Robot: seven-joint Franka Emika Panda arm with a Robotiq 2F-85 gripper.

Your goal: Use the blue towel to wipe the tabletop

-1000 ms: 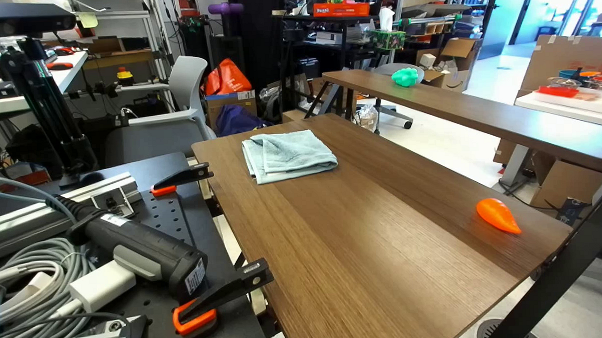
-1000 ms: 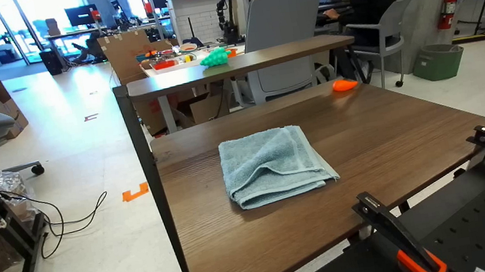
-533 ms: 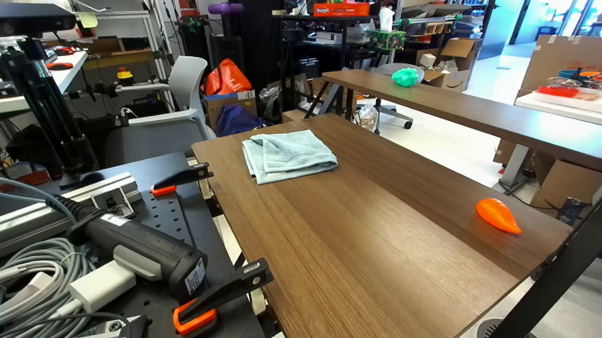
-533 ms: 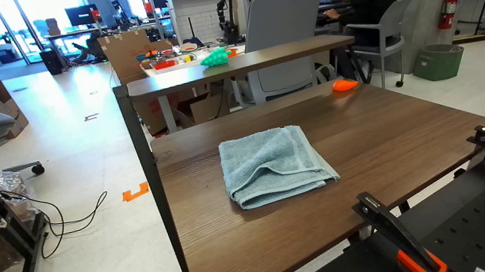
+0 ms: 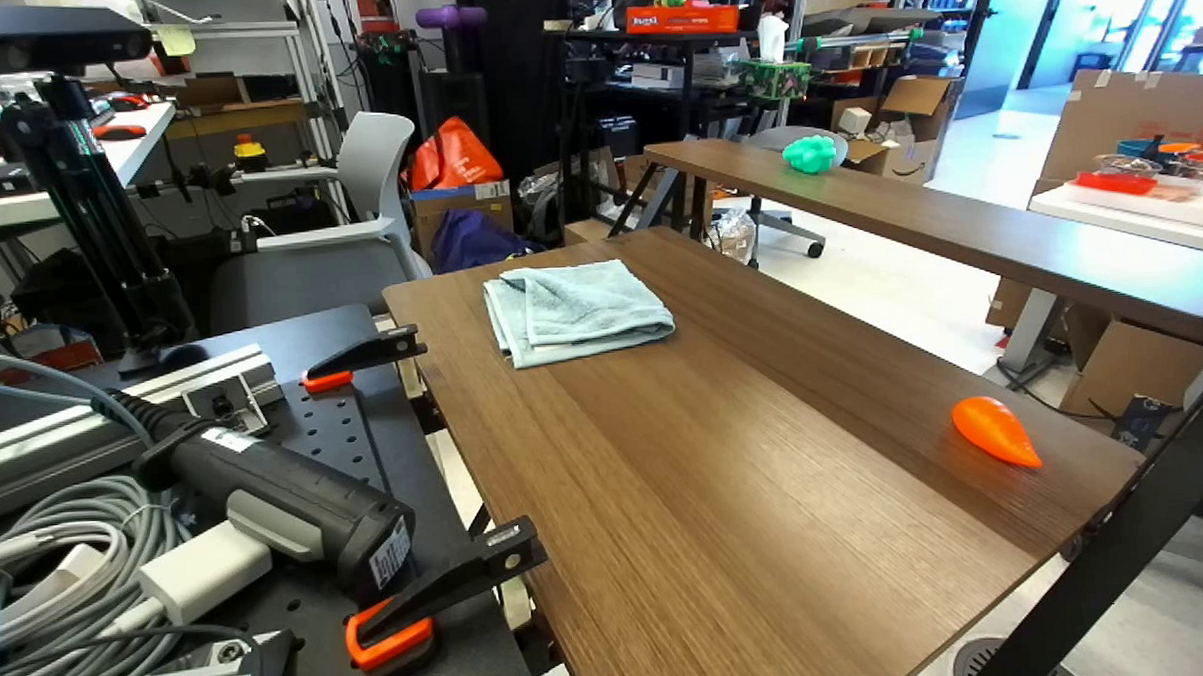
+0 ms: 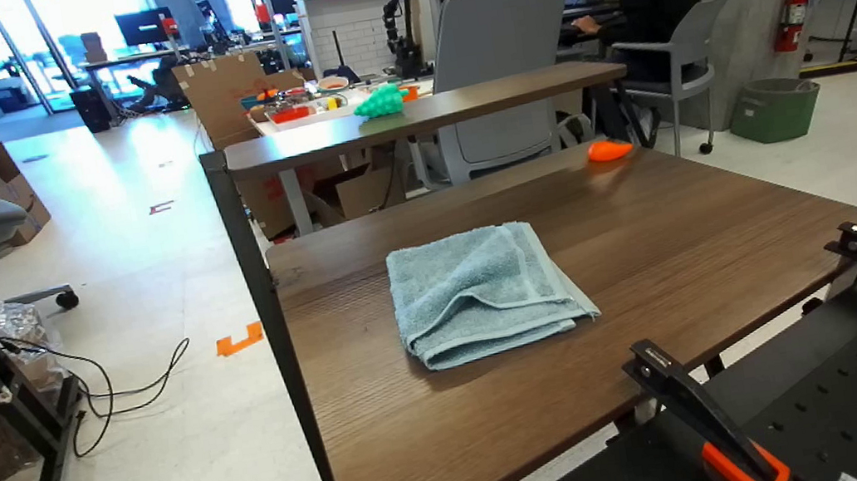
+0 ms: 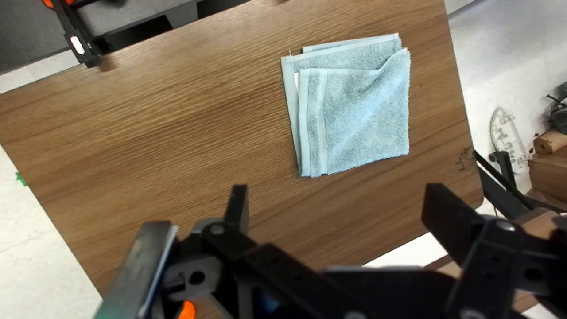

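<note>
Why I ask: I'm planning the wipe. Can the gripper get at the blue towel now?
Probably yes: the gripper is open, and the blue towel lies uncovered on the tabletop, with nothing visible between them. Distance is unclear.

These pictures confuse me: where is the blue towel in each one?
In an exterior view: the blue towel lies near the middle, slightly left and up.
In an exterior view: the blue towel lies just below and right of the middle.
Wrist view: the blue towel is mostly in the upper half, right of centre.
Shared landmark: the brown wood-grain tabletop beneath it in all three.
</note>
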